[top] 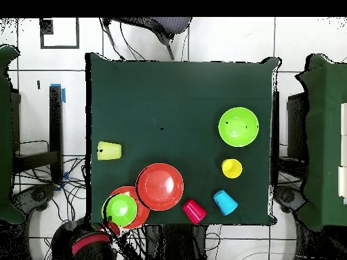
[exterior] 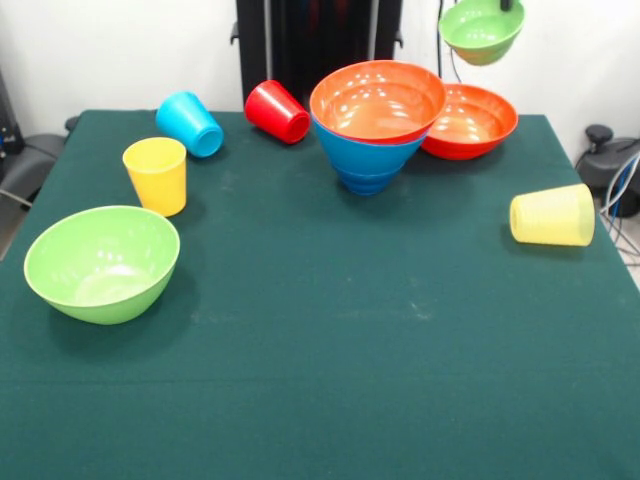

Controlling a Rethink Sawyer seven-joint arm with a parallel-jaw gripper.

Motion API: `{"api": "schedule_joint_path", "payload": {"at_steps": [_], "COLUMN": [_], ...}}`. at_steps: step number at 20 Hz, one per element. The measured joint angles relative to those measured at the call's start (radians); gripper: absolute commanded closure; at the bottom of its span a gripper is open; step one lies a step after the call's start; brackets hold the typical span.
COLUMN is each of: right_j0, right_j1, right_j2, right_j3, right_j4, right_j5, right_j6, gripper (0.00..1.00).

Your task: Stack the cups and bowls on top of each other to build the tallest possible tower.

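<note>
The small green bowl (exterior: 481, 29) hangs in the air above the far right of the table (exterior: 330, 380), over the second orange-red bowl (exterior: 468, 121); in the overhead view it covers most of that bowl. The claw (exterior: 508, 5) shows only as a dark tip at the small green bowl's upper rim, and it appears to be grasping that rim, since nothing else carries the bowl. The red and black arm (top: 91, 240) reaches in from the table edge in the overhead view. The tower (exterior: 375, 125) stands just beside the second orange-red bowl, touching or nearly so: a wide orange-red bowl nested in the big blue bowl, with another dark blue rim showing beneath it. The big green bowl (exterior: 102, 262) sits upright, alone near the front left. The opaque yellow cup (exterior: 156, 175) stands upright just behind it. The light blue cup (exterior: 189, 124) and the red cup (exterior: 277, 111) lie on their sides toward the far edge. The ribbed pale yellow cup (exterior: 552, 215) lies on its side at the right, well apart from the rest.
</note>
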Motion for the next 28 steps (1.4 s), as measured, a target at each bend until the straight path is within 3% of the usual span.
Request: {"api": "schedule_joint_path", "payload": {"at_steps": [18,28], "right_j0": [-0.086,-0.090], "right_j1": [-0.075,-0.090], "right_j2": [0.076,0.076], "right_j3": [0.057,0.058], "right_j4": [-0.004,-0.094], "right_j5": [-0.020,-0.020], "right_j6": [0.000,0.000], "gripper": [1.00,1.00]}}
